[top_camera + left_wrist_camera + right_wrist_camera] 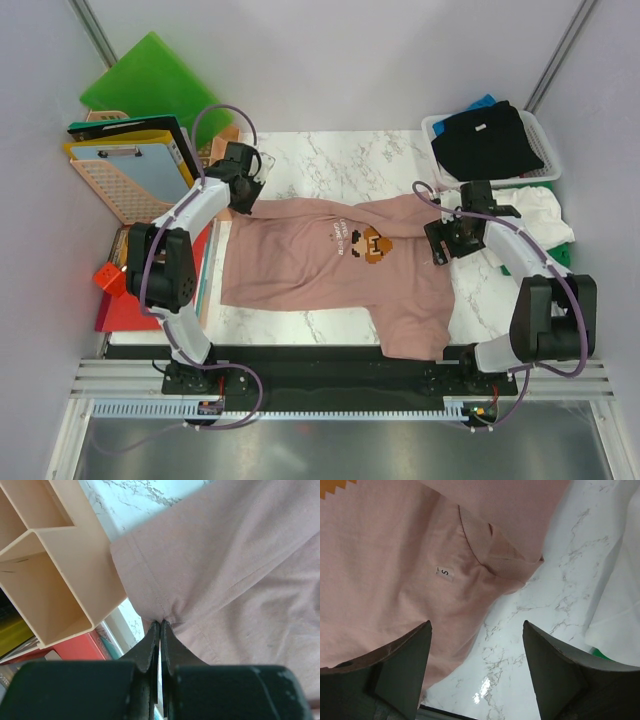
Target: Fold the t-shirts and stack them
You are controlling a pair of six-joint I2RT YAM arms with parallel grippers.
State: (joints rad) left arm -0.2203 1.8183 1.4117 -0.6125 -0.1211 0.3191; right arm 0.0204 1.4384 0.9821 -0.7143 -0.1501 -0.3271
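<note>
A dusty pink t-shirt (300, 265) with a pixel character print (372, 243) lies spread on the marble table (330, 155). My left gripper (243, 197) is shut on the shirt's stitched edge at its far left corner; in the left wrist view the fingertips (161, 625) pinch the cloth (240, 555). My right gripper (446, 240) is open over the shirt's right edge. In the right wrist view its jaws (477, 625) stand wide apart above the cloth (385, 555) near the collar (495, 555) and bare marble. A black shirt (487, 140) lies in a white basket (430, 125); a white shirt (535, 212) lies below it.
A peach basket (115, 190) with a clipboard stands at the left, close to my left gripper, and shows in the left wrist view (70, 580). A green folder (150, 85) leans behind it. A red folder (125, 312) and an orange block (108, 278) lie left.
</note>
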